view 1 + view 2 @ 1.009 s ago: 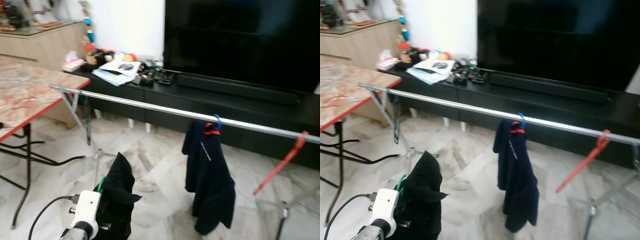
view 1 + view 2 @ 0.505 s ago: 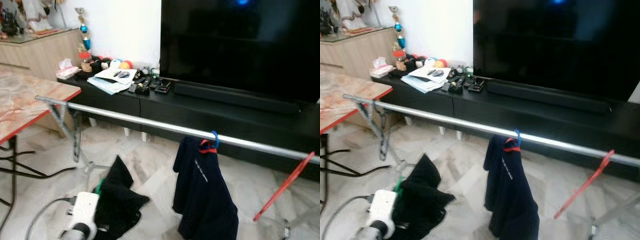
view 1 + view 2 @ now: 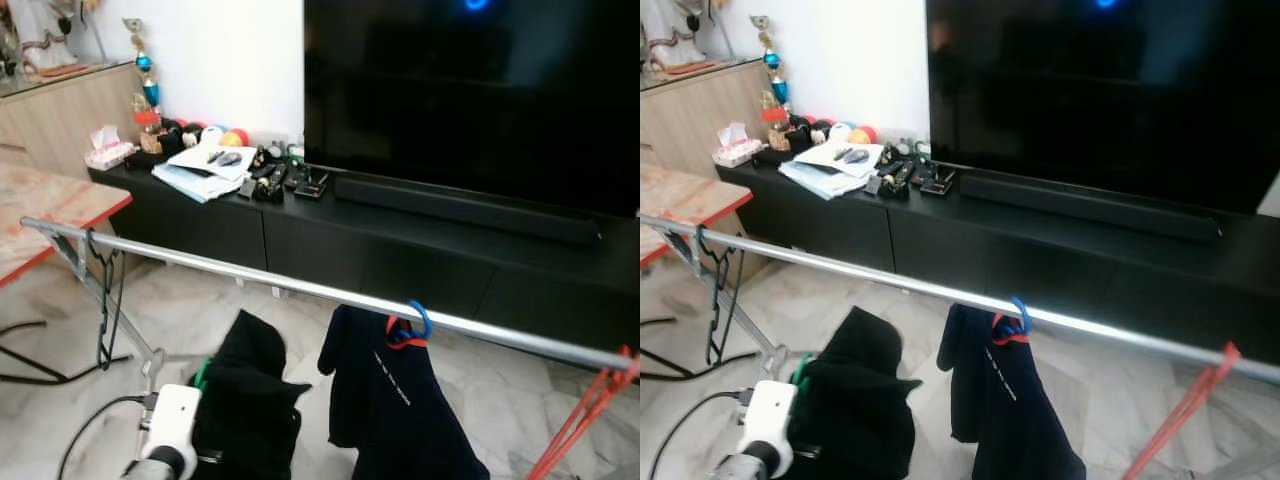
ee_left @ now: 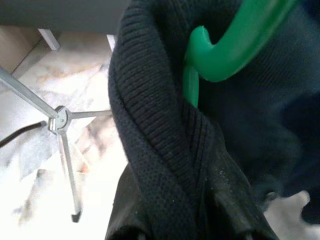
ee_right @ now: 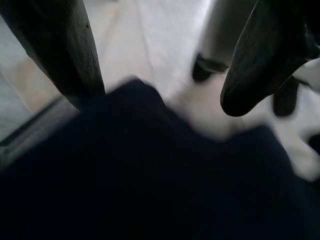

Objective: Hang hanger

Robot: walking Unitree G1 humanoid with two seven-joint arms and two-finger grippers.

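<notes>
My left gripper (image 4: pixel 190 234) is shut on a green hanger (image 4: pixel 225 55) that carries a black knit garment (image 3: pixel 245 400). Its white wrist (image 3: pixel 170 430) rises at the lower left, and the garment hangs just below and in front of the silver rail (image 3: pixel 250 278). A navy shirt (image 3: pixel 400 405) hangs from the rail by a blue hook (image 3: pixel 418 320). In the right wrist view my right gripper (image 5: pixel 160 102) is open, its fingers (image 5: pixel 55 45) spread above dark cloth (image 5: pixel 150 175).
Behind the rail stand a black TV cabinet (image 3: pixel 420 250) and a large dark TV (image 3: pixel 470 90), with papers and small items (image 3: pixel 205 165) on the cabinet. A red-edged marble table (image 3: pixel 50 210) is at left. A black empty hanger (image 3: pixel 105 300) and a red hanger (image 3: pixel 590 420) hang on the rail.
The camera has moved closer to the rail, and the table has slid out to the left. The held garment now looks nearer the rail. The navy shirt stays hung.
</notes>
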